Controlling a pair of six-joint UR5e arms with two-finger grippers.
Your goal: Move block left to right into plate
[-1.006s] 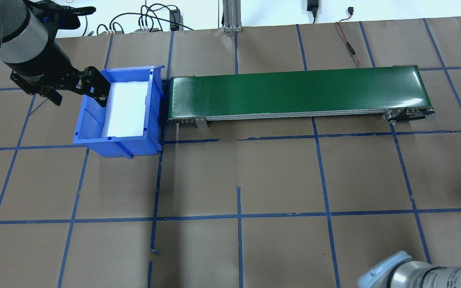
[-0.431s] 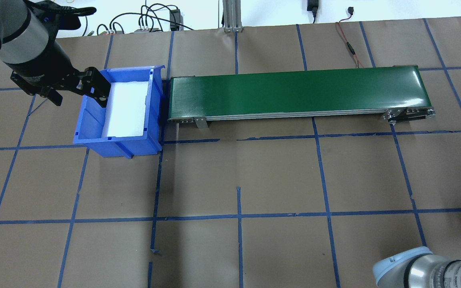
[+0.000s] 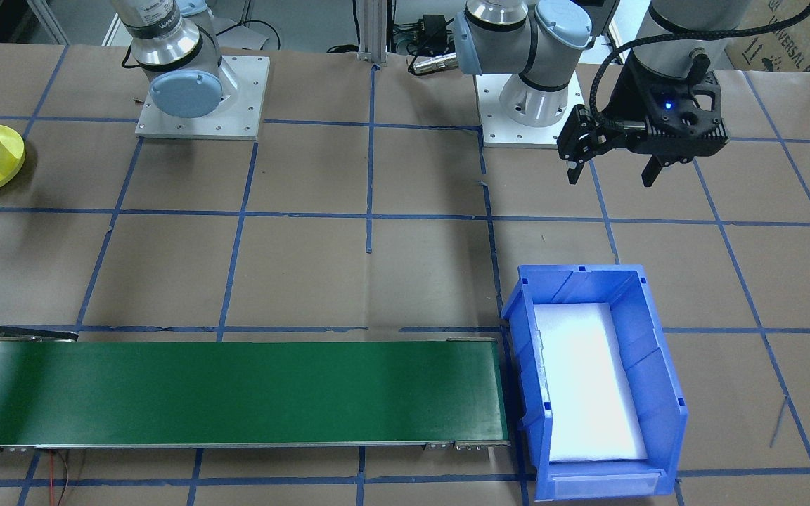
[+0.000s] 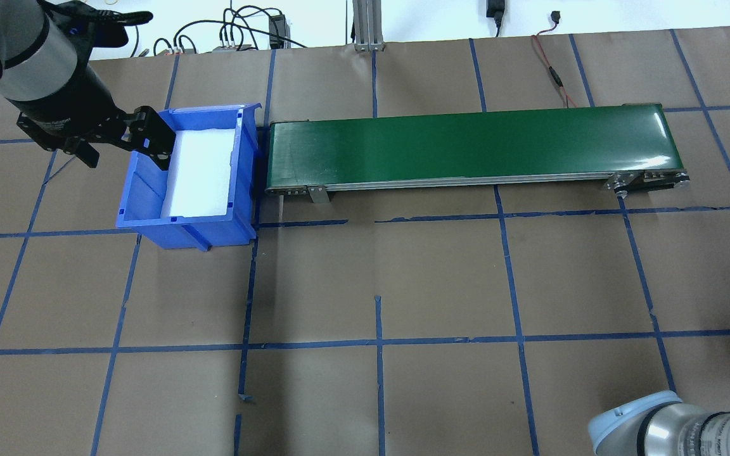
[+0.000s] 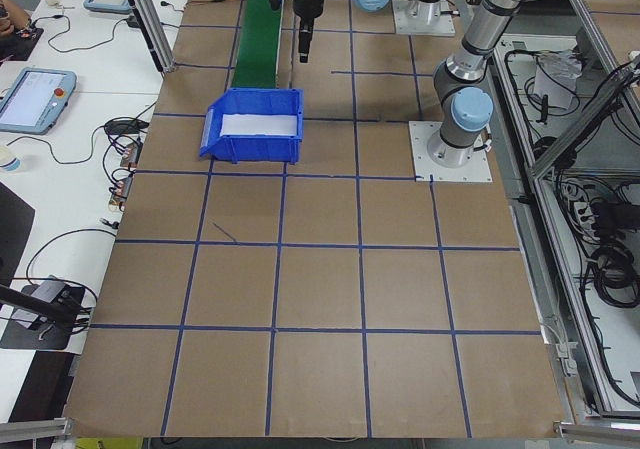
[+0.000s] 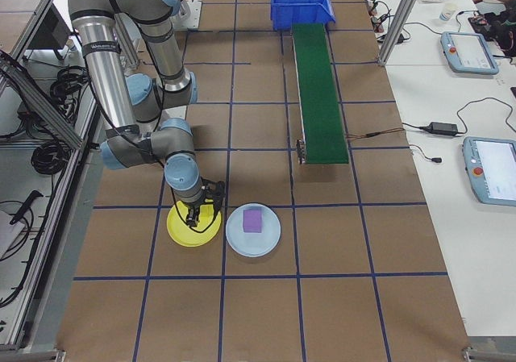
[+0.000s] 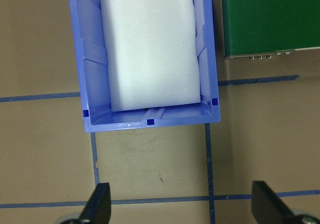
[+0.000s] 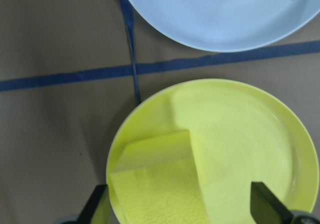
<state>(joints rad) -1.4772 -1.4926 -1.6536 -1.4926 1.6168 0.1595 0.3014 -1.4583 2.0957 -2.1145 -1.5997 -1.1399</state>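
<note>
Yellow block (image 8: 165, 184) lies in the yellow plate (image 8: 260, 134) beneath the spread right end effector (image 8: 180, 209); the left end effector (image 3: 612, 169), also spread, hangs beside the blue bin (image 3: 651, 365).

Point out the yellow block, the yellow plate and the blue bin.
yellow block (image 8: 160, 184): right wrist view, top face.
yellow plate (image 8: 250, 134): right wrist view, bare inner surface.
blue bin (image 3: 658, 379): front-facing view, side wall.

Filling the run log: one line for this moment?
left pincer: open, empty, near blue bin | right pincer: open over yellow block in yellow plate
</note>
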